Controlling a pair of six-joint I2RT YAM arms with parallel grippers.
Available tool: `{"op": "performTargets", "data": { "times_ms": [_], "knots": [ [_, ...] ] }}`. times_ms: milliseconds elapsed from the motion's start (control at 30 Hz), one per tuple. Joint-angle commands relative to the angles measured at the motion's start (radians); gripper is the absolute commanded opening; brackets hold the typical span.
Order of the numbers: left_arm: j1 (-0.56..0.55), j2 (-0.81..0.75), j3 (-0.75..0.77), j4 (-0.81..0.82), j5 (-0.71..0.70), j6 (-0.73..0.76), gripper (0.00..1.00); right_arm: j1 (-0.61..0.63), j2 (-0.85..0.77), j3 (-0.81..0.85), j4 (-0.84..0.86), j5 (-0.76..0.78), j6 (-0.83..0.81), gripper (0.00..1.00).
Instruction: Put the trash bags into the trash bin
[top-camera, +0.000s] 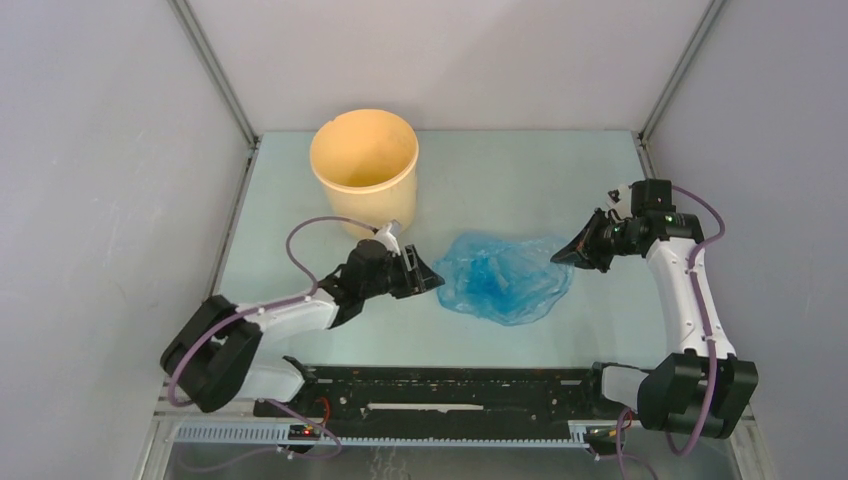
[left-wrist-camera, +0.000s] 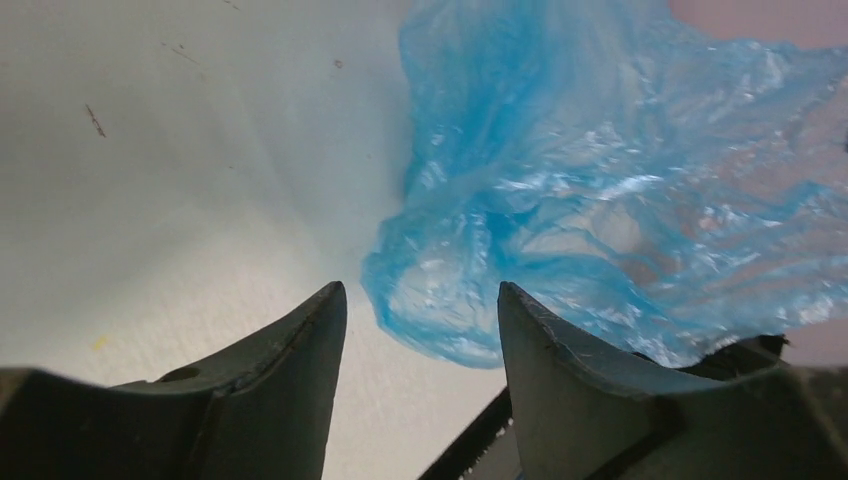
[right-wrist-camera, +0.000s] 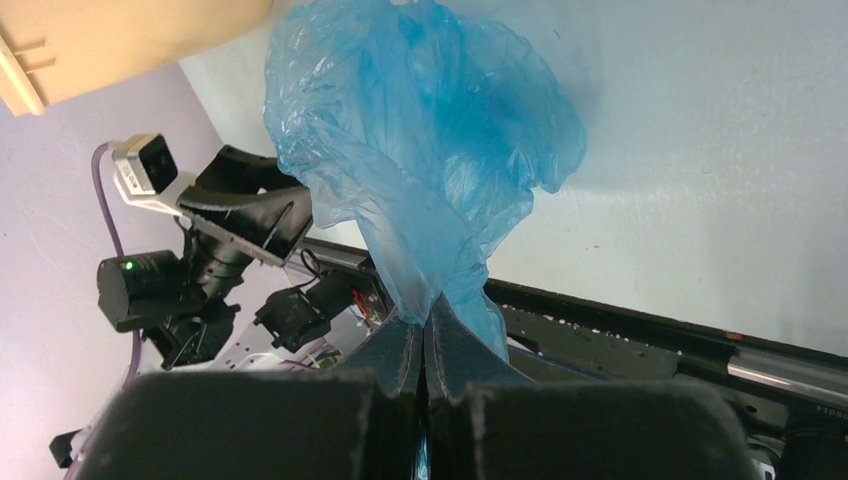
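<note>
The light-blue trash bag (top-camera: 505, 278) hangs crumpled from the right gripper, at about five o'clock from the trash bin (top-camera: 365, 160) and apart from it. The right gripper (right-wrist-camera: 428, 315) is at the bag's three o'clock edge, with its jaws pressed together on a twisted corner of plastic (the film runs straight out of the tips). The left gripper (left-wrist-camera: 420, 295) is at the nine o'clock edge. Its jaws stand apart with a fold of the bag between them, not clamped.
</note>
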Motion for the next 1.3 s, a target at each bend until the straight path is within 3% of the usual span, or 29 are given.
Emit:
{"op": "performTargets", "data": {
  "times_ms": [0, 100, 400, 533, 633, 667, 700, 800, 867, 933, 1033, 1133, 1200, 1267],
  "knots": [
    [0.001, 0.084, -0.042, 0.193, -0.063, -0.003, 0.63, -0.008, 0.006, 0.031, -0.011, -0.025, -0.028, 0.0],
    [0.002, 0.158, -0.047, 0.273, -0.065, -0.005, 0.63, -0.008, 0.009, 0.042, -0.01, -0.039, -0.026, 0.0],
    [0.006, 0.328, -0.023, 0.535, 0.021, -0.07, 0.45, -0.003, 0.005, 0.043, -0.005, -0.063, -0.032, 0.0],
    [0.017, 0.33, -0.018, 0.545, 0.028, -0.095, 0.33, 0.023, -0.006, 0.042, -0.008, -0.043, -0.053, 0.0],
    [0.025, 0.316, 0.006, 0.526, 0.052, -0.097, 0.13, 0.034, -0.02, 0.043, -0.011, -0.034, -0.062, 0.0],
    [0.026, 0.304, 0.023, 0.483, 0.053, -0.089, 0.03, 0.037, -0.026, 0.043, -0.013, -0.027, -0.064, 0.0],
    [0.027, 0.284, 0.043, 0.418, 0.047, -0.081, 0.0, 0.04, -0.032, 0.043, -0.018, -0.015, -0.069, 0.0],
    [0.027, 0.183, 0.087, 0.157, -0.004, -0.067, 0.0, 0.058, -0.051, 0.043, -0.067, 0.089, -0.102, 0.0],
    [0.023, 0.099, 0.159, -0.158, -0.093, -0.043, 0.0, 0.065, -0.06, 0.037, -0.1, 0.164, -0.119, 0.0],
    [0.024, 0.039, 0.267, -0.486, -0.182, -0.034, 0.0, 0.067, -0.059, 0.026, -0.099, 0.176, -0.12, 0.0],
    [0.035, 0.045, 0.471, -0.762, -0.16, -0.004, 0.0, 0.079, -0.041, 0.03, 0.009, 0.107, -0.049, 0.0],
    [0.051, 0.234, 0.854, -1.026, -0.102, 0.065, 0.0, 0.099, 0.05, 0.129, 0.147, 0.003, 0.077, 0.0],
    [0.058, 0.395, 1.23, -1.246, -0.091, 0.114, 0.0, 0.104, 0.156, 0.303, 0.144, -0.05, 0.113, 0.0],
    [0.058, 0.541, 1.716, -1.419, -0.11, 0.136, 0.0, 0.102, 0.257, 0.595, 0.036, -0.07, 0.11, 0.0]
  ]
}}
